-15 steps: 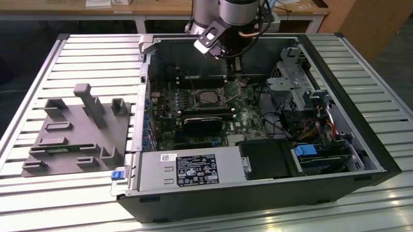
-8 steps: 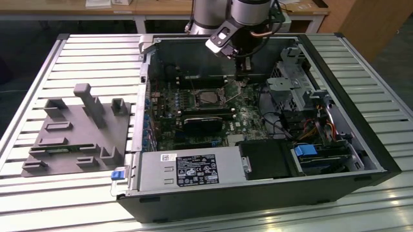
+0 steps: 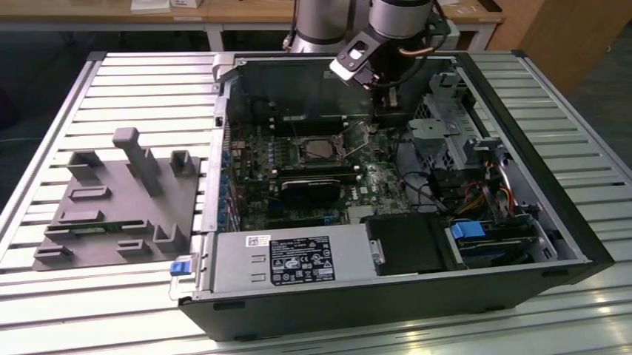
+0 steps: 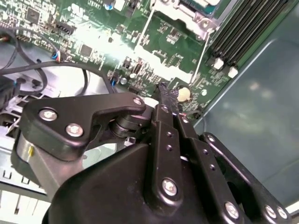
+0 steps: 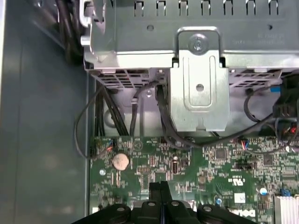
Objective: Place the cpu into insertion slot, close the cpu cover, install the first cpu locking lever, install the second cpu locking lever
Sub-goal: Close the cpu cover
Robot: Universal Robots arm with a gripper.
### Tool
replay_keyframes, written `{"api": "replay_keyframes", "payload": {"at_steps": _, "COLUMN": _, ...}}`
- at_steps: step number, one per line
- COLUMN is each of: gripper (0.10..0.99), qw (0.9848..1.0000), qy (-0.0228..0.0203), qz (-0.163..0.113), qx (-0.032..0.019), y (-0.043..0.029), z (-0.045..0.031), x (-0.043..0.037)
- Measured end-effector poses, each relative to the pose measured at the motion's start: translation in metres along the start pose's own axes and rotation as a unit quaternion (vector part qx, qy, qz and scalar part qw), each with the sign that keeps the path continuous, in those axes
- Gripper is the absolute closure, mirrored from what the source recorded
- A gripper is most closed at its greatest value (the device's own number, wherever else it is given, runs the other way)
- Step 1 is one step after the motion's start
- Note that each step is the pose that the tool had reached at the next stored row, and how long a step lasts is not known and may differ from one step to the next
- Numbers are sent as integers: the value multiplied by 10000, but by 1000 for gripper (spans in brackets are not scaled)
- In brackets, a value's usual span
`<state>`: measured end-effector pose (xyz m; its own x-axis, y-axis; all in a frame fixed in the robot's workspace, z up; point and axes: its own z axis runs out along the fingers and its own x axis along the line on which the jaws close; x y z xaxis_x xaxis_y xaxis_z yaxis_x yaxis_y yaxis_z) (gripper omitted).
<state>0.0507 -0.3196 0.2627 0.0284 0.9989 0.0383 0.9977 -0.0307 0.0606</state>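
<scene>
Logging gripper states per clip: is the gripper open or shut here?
Shut. In the first wrist view the gripper has its fingertips pressed together over the green board, nothing between them.

Arm (image 3: 318, 22): grey tube segments drop in from top of exterior view. Wrist (image 3: 400, 21) bent forward, silver camera block (image 3: 354, 61) on its side toward exterior view's left. Tool (image 3: 387, 92) black, pointing downward (slightly tilted). In both wrist views fingers (image 4: 164, 126) (image 5: 156, 191) lie flat against each other, tips meeting. Linkage arm (image 4: 79, 121) folded inward beside them.
</scene>
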Motion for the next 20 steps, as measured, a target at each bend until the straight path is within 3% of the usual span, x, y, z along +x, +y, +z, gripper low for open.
{"api": "replay_keyframes", "payload": {"at_steps": 7, "gripper": 984, "qw": 10000, "qy": -1, "qz": 1, "qx": 29, "y": 44, "z": 107, "x": -3}}
{"api": "replay_keyframes", "payload": {"at_steps": 17, "gripper": 984, "qw": 10000, "qy": -2, "qz": 2, "qx": 56, "y": 38, "z": 289, "x": -10}}
{"api": "replay_keyframes", "payload": {"at_steps": 20, "gripper": 984, "qw": 10000, "qy": -4, "qz": 2, "qx": 59, "y": 37, "z": 303, "x": -10}}
